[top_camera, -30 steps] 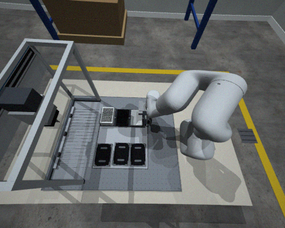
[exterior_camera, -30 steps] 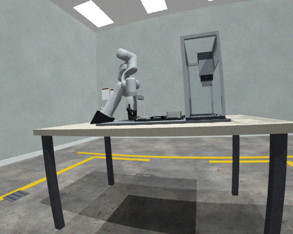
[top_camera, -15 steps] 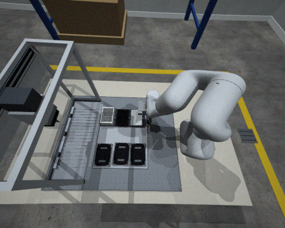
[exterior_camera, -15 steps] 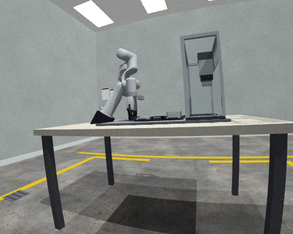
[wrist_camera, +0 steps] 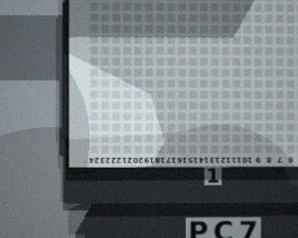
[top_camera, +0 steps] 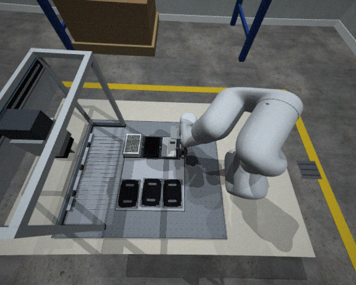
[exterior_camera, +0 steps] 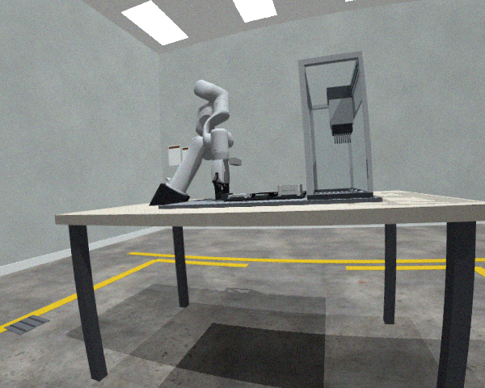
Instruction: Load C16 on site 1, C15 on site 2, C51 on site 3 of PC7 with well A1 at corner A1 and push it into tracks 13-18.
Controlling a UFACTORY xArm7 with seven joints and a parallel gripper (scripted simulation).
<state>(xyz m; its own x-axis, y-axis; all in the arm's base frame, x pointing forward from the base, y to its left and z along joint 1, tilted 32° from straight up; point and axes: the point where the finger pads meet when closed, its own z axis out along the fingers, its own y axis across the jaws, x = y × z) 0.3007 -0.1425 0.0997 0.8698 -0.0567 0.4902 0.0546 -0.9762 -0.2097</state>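
From the top view, starting at the left, I have the loading rails (top_camera: 94,171) under the instrument frame (top_camera: 50,143), and I see no lamp lit behind them. Next comes the carrier PC7 (top_camera: 181,157), loose on the apron with all three sites filled: the white block C51 (top_camera: 132,143) nearest the rails, the dark plate C15 (top_camera: 152,146) in the middle, and C16 (top_camera: 169,150) by the handle. That looks right. If site 1 is at the handle, C15 and C51 are in their right places, though I can't read their labels at this range. The three nests (top_camera: 150,192) below stand empty.

On the right, the gripper (top_camera: 181,150) hangs low over the handle end, its fingers on the handle as the carrier starts to move toward the rails. The wrist camera shows C16's well grid (wrist_camera: 189,89) sitting square above the site 1 mark (wrist_camera: 213,176) and the PC7 label (wrist_camera: 223,229).

My concerns: pushing the handle off-centre would skew the carrier, so it binds against the rail guides or enters the wrong tracks. A jerky push could also hop a plate off its locators.
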